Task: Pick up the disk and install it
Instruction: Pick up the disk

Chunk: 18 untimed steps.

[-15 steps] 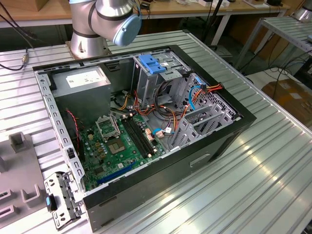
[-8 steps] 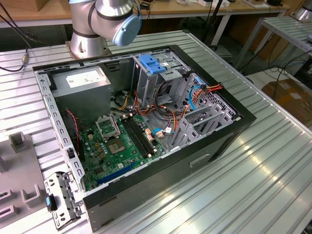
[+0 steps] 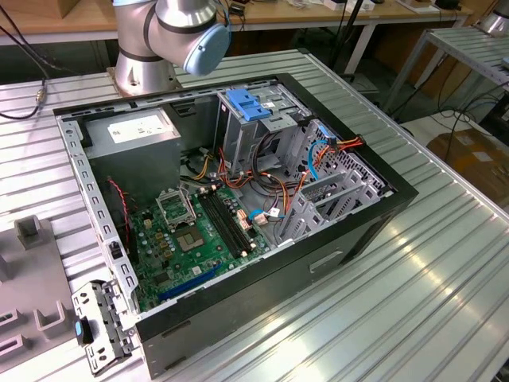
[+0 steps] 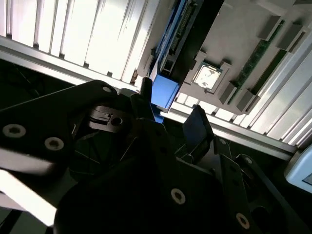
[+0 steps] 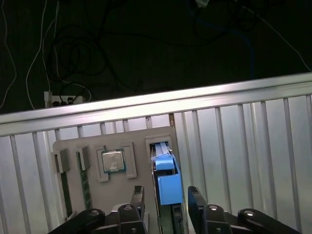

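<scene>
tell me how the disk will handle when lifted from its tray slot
The disk stands on edge in a slot of the grey tray, so it should lift straight out but might bind if tilted. It looks rigid and probably dense for its size. Its smooth blue carrier may slip between the fingers.

Ribbed metal table (image 3: 429, 294), wooden bench (image 3: 64, 22) behind

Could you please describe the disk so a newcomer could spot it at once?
In the first wrist view, a grey holder plate lies on the ribbed metal table. The disk stands on edge in its slot beside the square processor chip, between the fingers of the gripper; only it has a blue frame.
</scene>
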Each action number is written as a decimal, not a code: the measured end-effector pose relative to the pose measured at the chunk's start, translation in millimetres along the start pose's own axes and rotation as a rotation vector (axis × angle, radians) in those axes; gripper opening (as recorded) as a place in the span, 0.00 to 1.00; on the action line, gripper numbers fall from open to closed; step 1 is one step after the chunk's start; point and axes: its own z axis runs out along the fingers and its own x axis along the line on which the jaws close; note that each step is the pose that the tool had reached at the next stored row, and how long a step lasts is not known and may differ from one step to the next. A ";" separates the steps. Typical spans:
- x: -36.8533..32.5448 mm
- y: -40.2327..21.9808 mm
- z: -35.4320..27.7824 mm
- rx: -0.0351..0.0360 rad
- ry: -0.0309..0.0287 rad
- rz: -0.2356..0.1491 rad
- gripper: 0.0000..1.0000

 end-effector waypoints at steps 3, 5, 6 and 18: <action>-0.1 0.2 5.9 0.0000 0.0000 0.000 0.56; -0.2 0.3 9.8 0.0001 -0.0002 -0.003 0.56; -0.2 0.3 11.5 0.0000 -0.0003 -0.003 0.56; -0.7 1.0 36.0 -0.0032 -0.0014 -0.004 0.56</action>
